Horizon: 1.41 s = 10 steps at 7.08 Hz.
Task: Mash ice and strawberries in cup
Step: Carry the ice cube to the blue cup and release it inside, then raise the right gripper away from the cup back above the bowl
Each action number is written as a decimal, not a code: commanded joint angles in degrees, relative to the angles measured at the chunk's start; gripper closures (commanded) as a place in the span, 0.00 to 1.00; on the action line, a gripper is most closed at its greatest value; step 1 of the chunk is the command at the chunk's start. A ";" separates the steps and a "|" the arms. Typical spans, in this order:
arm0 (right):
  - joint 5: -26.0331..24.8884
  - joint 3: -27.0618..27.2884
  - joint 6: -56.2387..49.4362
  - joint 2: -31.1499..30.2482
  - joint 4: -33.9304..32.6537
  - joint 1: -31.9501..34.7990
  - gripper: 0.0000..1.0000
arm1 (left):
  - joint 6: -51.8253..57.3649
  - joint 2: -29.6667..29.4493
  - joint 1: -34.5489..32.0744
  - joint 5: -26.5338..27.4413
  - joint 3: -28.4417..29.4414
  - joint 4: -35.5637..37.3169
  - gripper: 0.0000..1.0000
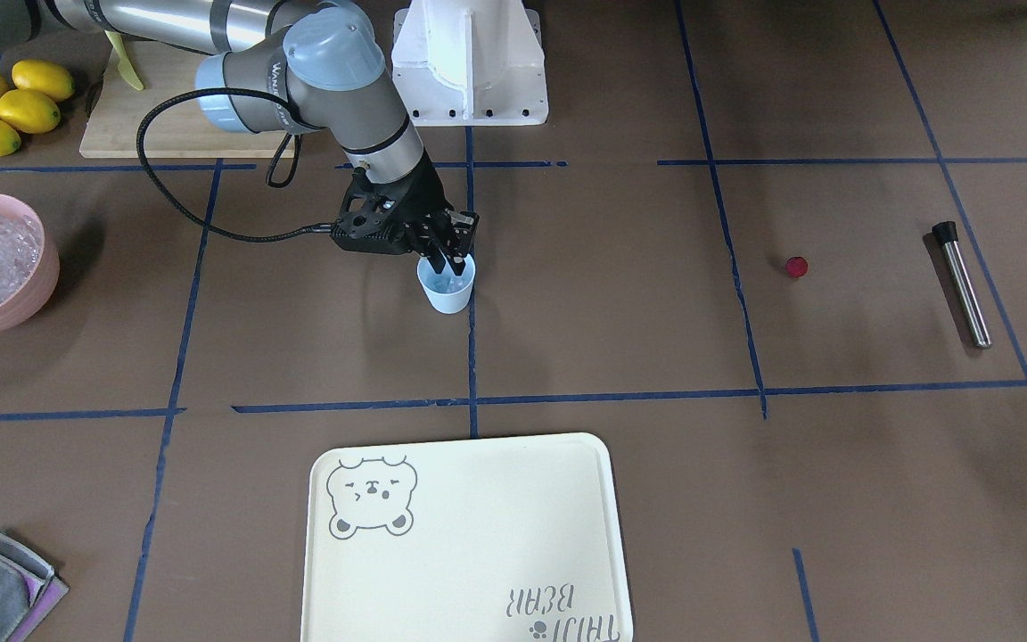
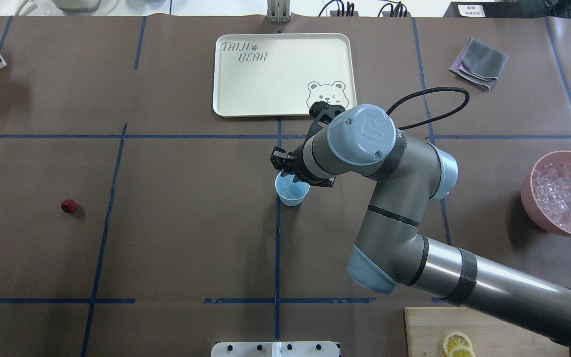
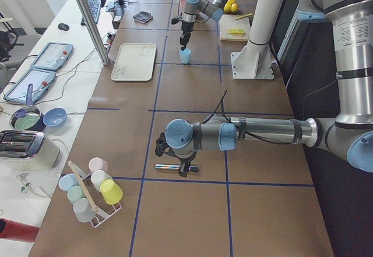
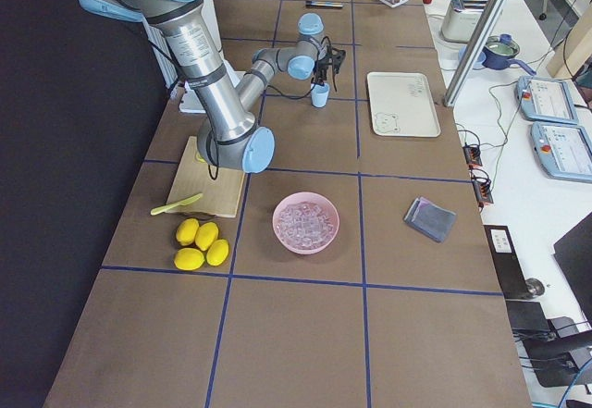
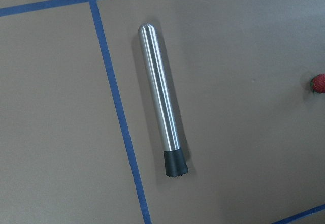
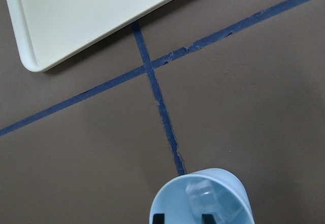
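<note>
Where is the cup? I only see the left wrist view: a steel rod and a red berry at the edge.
Observer: The small light blue tapered cup stands mid-table, far from the small red strawberry.
Operator: Anything in it?
Observer: Clear ice cubes lie inside; the right hand reaches into its mouth, open.
Operator: More ice elsewhere?
Observer: A pink round bowl full of cubes sits at the robot's far right.

The overhead view looks forward and down from behind the robot [image 2: 394, 218]. The front view faces it steeply from across the table [image 1: 620, 294], and both share the cup [image 2: 291, 192] and tray [image 2: 275, 84]. Two side views look along the table from its ends, farther off; the left wrist camera looks closely down on a rod [image 5: 160, 102], the right one into the cup.
</note>
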 commanded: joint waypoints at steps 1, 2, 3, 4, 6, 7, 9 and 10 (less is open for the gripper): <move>0.48 1.76 0.00 -1.03 -0.04 0.08 0.00 | -0.37 -0.06 0.07 0.00 0.37 -3.98 0.00; 3.79 7.52 -0.17 -5.56 -0.56 2.26 0.00 | -0.81 -0.06 0.07 0.17 1.07 -7.67 0.00; 11.39 13.23 -0.69 -11.79 -0.57 8.37 0.00 | -0.99 -0.32 1.55 0.09 1.34 -10.15 0.00; 20.35 16.51 -6.88 -17.85 -0.57 16.00 0.00 | -4.03 -0.59 5.74 0.17 1.34 -12.00 0.00; 32.43 18.83 -25.83 -28.94 -0.66 29.55 0.00 | -23.65 -0.85 13.74 1.92 1.52 -22.42 0.00; 33.70 18.39 -34.62 -33.25 -0.74 33.62 0.00 | -35.15 -3.20 18.65 4.72 1.17 -25.96 0.00; 33.62 17.60 -51.25 -36.90 -6.58 39.08 0.00 | -51.28 -7.16 29.02 14.36 -0.06 -29.06 0.00; 33.36 17.77 -55.24 -36.55 -10.03 39.80 0.00 | -57.53 -8.84 33.69 19.55 -1.11 -29.07 0.00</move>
